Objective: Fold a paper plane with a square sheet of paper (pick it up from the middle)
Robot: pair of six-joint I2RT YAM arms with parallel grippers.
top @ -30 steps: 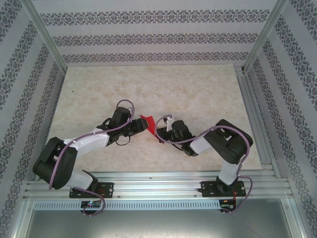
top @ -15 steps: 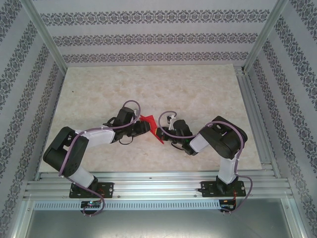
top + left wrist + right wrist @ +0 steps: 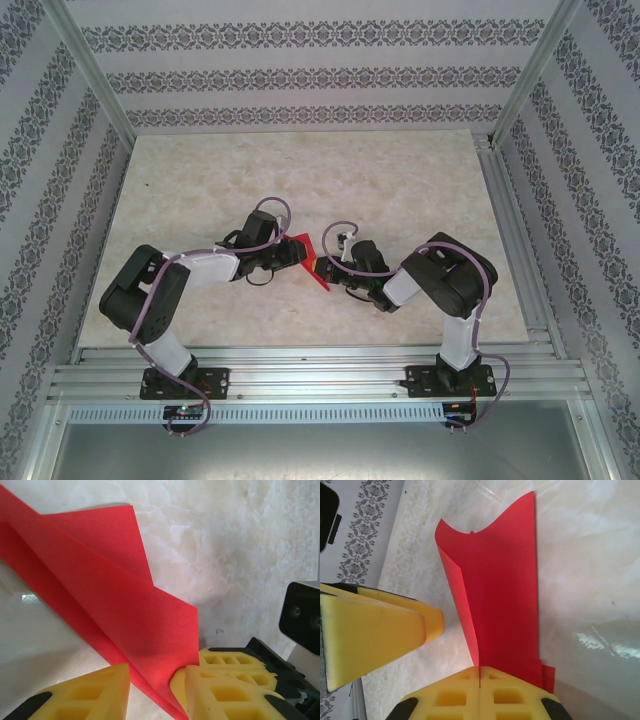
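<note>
Near the desk's (image 3: 400,180) middle, the overhead view shows two arms meeting at a folded red sheet of paper (image 3: 302,242). Up close, the right fingers (image 3: 455,700) are clamped on its lower edge, while the left fingers (image 3: 90,695) stand apart, straddling it.

No legible text, label, brand, number or sign anywhere.

On the table (image 3: 400,180), the square sheet of paper (image 3: 305,247) sits between left jaws and right jaws.
</note>
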